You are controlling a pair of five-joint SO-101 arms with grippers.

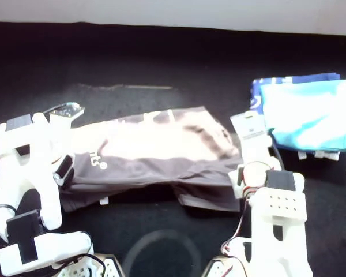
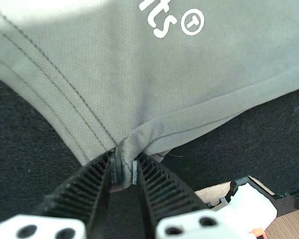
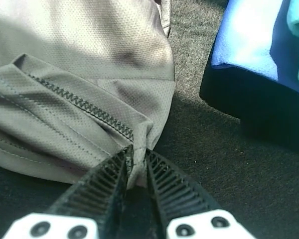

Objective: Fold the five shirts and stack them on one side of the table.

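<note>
A grey shirt (image 1: 155, 153) with white print lies spread across the middle of the black table, partly folded lengthwise. My left gripper (image 2: 123, 172) is shut on the grey shirt (image 2: 139, 74) at a hemmed corner on its left end. At the shirt's right end, my right gripper (image 3: 137, 169) is shut on a seamed edge of the grey shirt (image 3: 79, 89). In the high view the left arm (image 1: 32, 173) stands at the shirt's left side and the right arm (image 1: 265, 179) at its right. A stack of folded shirts (image 1: 308, 118), light blue on top, sits at the right.
The stack of folded shirts (image 3: 259, 55) lies close beside my right gripper, blue over black. The black table cover (image 1: 161, 63) stretches open behind the grey shirt. A wooden table edge (image 2: 289, 226) shows near the left arm's base.
</note>
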